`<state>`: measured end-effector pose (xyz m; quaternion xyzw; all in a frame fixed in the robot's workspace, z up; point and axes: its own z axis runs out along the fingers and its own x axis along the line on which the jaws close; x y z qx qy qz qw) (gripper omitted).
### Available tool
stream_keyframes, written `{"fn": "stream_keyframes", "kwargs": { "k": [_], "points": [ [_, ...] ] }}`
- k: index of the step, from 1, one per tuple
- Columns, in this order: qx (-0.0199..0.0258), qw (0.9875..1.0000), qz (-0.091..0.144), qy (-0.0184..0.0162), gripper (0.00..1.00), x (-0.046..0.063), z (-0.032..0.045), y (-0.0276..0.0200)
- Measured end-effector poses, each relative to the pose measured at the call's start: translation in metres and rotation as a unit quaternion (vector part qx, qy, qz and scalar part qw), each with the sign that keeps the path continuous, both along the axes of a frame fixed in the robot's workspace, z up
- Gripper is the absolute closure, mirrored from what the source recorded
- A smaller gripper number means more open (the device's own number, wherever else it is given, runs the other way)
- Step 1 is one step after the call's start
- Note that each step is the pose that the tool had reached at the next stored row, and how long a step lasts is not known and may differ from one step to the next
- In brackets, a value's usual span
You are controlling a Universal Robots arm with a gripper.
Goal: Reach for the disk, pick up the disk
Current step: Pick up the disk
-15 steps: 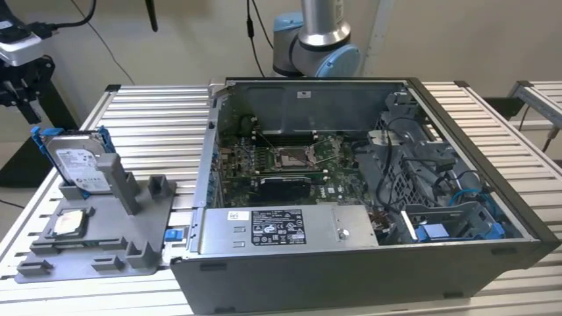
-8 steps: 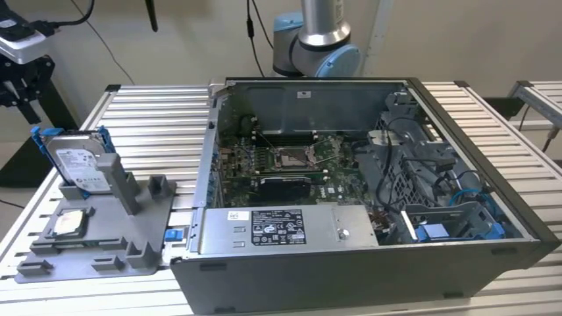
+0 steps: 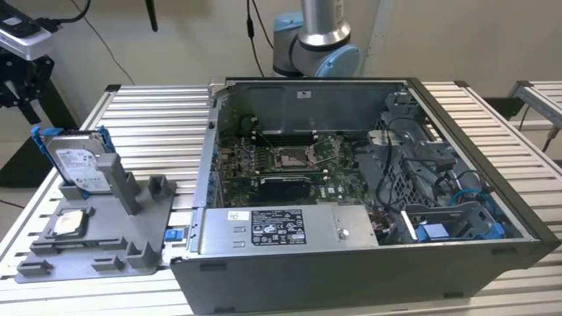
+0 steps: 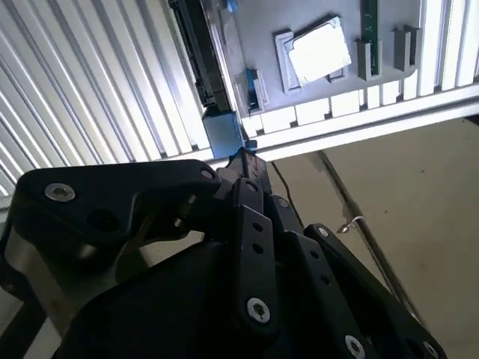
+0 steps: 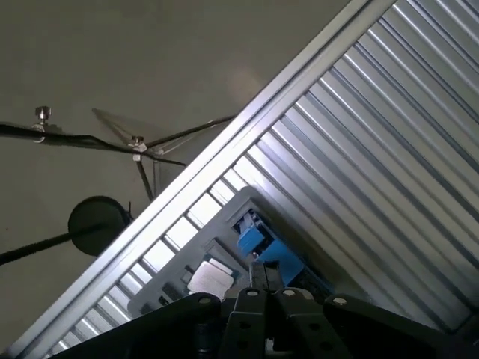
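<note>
The disk (image 3: 79,161), silver-grey with a white label and blue rails, stands upright in a slot of the grey holder (image 3: 131,230) at the exterior view's left. In the second wrist view the disk (image 4: 200,60) shows edge-on, and its blue rail end lies just beyond my gripper (image 4: 243,157). In the first wrist view the blue rail of the disk (image 5: 262,247) sits right past the gripper (image 5: 258,273). The gripper hangs above the disk, apart from it and holding nothing. The arm's wrist end (image 3: 22,39) hangs high at the exterior view's far left.
A smaller flat silver processor chip lies flat in the same holder. An open computer case (image 3: 351,197) takes up the middle and right of the slatted metal table (image 3: 149,118). The table edge and the floor (image 4: 404,194) lie close beside the holder.
</note>
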<state>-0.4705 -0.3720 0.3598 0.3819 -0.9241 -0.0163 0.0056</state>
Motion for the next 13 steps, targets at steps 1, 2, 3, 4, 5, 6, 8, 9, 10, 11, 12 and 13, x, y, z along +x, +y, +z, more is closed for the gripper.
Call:
{"fn": "stream_keyframes", "kwargs": {
  "k": [1,2,3,4,5,6,8,9,10,11,12,13],
  "points": [
    [0.0,1.0,0.009,-0.0002,1.0,0.0,0.0,0.0],
    [0.0,0.9998,0.018,-0.0003,1.0,0.0,-0.0001,0.0],
    [0.0,0.9997,0.025,-0.0004,1.0,0.0002,-0.0002,0.0],
    [0.0,0.9995,0.031,-0.0004,1.0,0.0005,-0.0002,0.0001],
    [0.0,0.9993,0.036,-0.0004,1.0,0.0011,-0.0002,0.0],
    [0.0,0.9992,0.041,-0.0003,1.0,0.0021,-0.0002,0.0],
    [0.0,0.9988,0.048,-0.0003,1.0,0.0045,-0.0002,0.0],
    [0.0,0.9986,0.052,-0.0003,1.0,0.006,-0.0002,0.0],
    [0.0,0.9985,0.056,-0.0003,1.0,0.0072,-0.0002,0.0],
    [0.0,0.9982,0.06,-0.0004,1.0,0.0083,-0.0003,0.0],
    [0.0,0.9979,0.065,-0.0004,1.0,0.0089,-0.0003,0.0001],
    [0.0001,0.9974,0.072,-0.0004,1.0,0.009,-0.0004,0.0001]
  ]
}}
